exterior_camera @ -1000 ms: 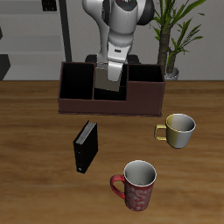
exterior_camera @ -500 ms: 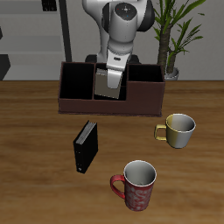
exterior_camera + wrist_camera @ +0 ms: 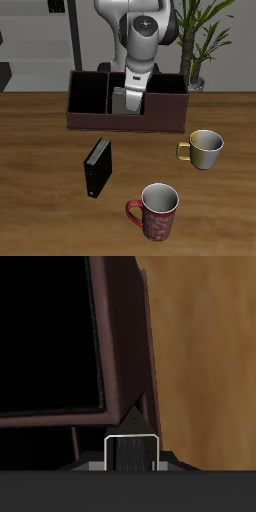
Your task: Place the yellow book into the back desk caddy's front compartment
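The yellow book (image 3: 121,103) stands upright with its lower part inside the middle section of the back desk caddy (image 3: 90,120), at the front compartment (image 3: 124,112). My gripper (image 3: 127,90) is shut on the book's top edge, directly above that cell. In the wrist view the book's pale-rimmed edge (image 3: 131,452) shows end-on beside the caddy's reddish-brown wall (image 3: 122,346) and a black bin interior (image 3: 45,336). My fingers show at the bottom of the wrist view.
A black book (image 3: 97,166) stands on the table in front of the caddy. A gold mug (image 3: 205,148) stands to the right, and a red patterned mug (image 3: 157,212) stands nearer the front edge. A potted plant (image 3: 198,45) stands behind the caddy's end.
The arm has come down and carried the yellow book lower, into the caddy's middle section. The other objects have not moved.
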Tool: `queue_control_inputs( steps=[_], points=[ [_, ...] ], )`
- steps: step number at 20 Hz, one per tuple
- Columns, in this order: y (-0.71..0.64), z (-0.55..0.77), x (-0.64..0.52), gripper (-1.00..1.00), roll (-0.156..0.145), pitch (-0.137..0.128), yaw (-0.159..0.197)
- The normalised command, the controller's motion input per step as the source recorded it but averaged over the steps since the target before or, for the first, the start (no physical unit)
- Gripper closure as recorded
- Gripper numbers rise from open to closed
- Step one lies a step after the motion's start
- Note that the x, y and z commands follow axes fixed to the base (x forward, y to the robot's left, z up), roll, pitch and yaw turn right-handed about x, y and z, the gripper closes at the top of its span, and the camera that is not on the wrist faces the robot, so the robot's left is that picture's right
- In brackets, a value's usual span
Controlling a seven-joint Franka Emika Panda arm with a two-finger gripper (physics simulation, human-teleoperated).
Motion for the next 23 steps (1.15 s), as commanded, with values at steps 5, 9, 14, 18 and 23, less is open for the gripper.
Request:
queue_control_inputs(
  steps=[5, 9, 14, 18, 23],
  points=[
    [0.08, -0.27, 0.0, 1.0, 0.018, 0.069, -0.014],
    [0.03, -0.11, 0.01, -1.0, 0.001, 0.056, -0.06],
    [-0.03, 0.05, 0.0, -1.0, 0.0, 0.03, -0.042],
    [0.03, 0.15, -0.05, -1.0, 0.013, -0.005, -0.052],
    [0.07, 0.27, -0.06, -1.0, 0.027, -0.036, -0.055]
  ],
)
